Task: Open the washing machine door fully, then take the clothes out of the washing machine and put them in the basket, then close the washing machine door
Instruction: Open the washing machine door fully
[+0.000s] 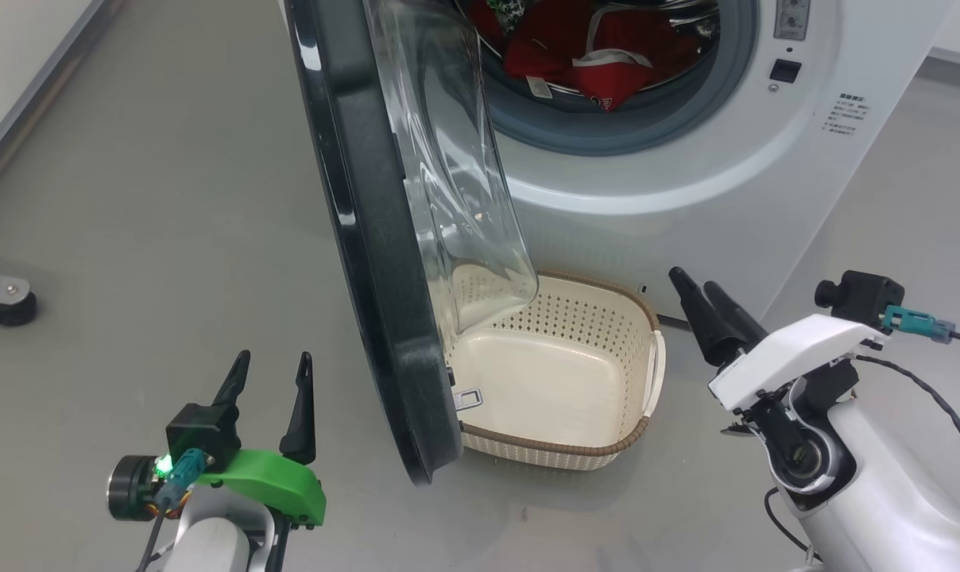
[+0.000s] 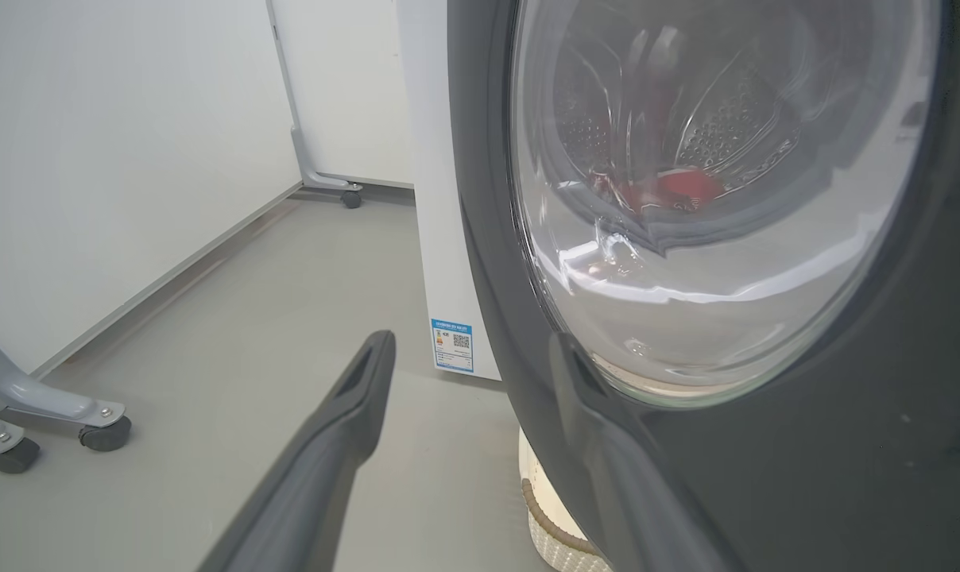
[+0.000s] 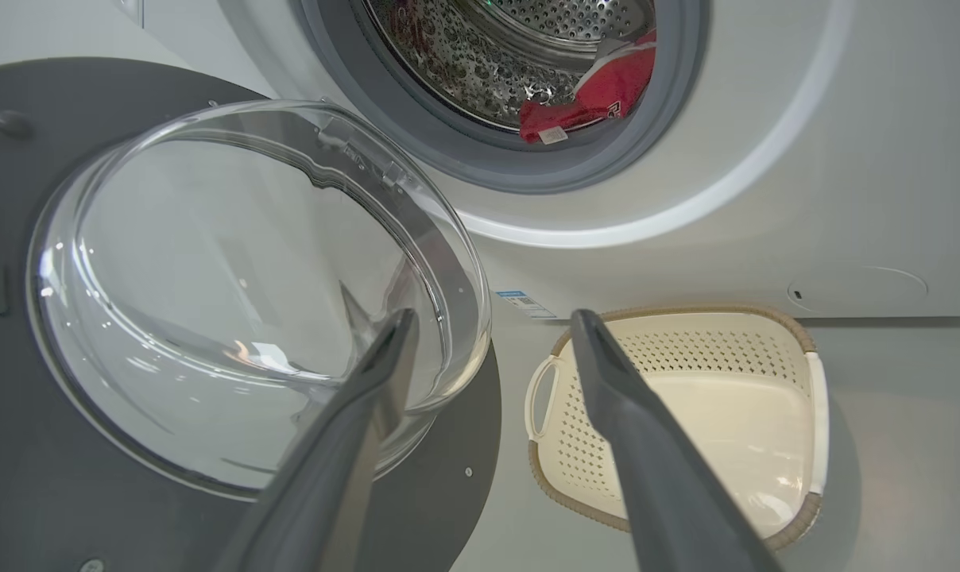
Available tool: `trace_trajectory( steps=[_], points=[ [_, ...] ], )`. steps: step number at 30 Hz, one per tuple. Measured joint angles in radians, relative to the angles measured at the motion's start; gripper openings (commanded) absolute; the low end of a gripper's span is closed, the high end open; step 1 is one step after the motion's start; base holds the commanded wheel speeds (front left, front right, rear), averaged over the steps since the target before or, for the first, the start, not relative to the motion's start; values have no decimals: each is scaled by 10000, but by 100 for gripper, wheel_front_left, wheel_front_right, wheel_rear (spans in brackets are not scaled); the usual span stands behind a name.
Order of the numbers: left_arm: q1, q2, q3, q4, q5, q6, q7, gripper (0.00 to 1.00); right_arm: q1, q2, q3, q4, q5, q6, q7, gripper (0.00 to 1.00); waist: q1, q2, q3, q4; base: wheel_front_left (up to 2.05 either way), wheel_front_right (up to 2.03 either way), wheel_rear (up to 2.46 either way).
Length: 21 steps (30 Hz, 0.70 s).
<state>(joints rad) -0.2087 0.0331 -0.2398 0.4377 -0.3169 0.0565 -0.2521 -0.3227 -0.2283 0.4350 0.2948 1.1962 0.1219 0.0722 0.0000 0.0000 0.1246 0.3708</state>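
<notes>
Clothes (image 1: 599, 56) of red, white-trimmed fabric lie in the perforated steel drum (image 3: 464, 63) of the washing machine (image 1: 687, 199). Its round, glossy black-rimmed door (image 1: 369, 238) stands swung out, with the cream perforated basket (image 1: 559, 453) just before the machine. The left gripper (image 1: 274, 355) and right gripper (image 1: 693, 280) are both spread and empty.

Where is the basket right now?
In the head view the basket sits on the floor at centre, before the washing machine, just right of its open door.
</notes>
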Motion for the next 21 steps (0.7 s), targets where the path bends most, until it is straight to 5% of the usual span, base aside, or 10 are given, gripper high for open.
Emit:
trace_trajectory(
  steps=[8, 11, 21],
  points=[
    [36, 2, 42, 0, 0, 2, 0, 100, -25, -491, 192, 389, -2959, -31, -2738, 100, 0, 0, -39, -45, 0, 0, 0],
    [36, 2, 48, -4, 0, 4, 0, 100, -178, -665, 190, 412, -4073, -416, -3847, 100, 0, 0, -50, -60, 0, 0, 0],
    [40, 4, 65, -8, 0, 10, 0, 100, -151, -587, 245, 186, -6575, -1356, -3327, 100, 0, 0, -111, -109, 0, 0, 0]
  ],
)
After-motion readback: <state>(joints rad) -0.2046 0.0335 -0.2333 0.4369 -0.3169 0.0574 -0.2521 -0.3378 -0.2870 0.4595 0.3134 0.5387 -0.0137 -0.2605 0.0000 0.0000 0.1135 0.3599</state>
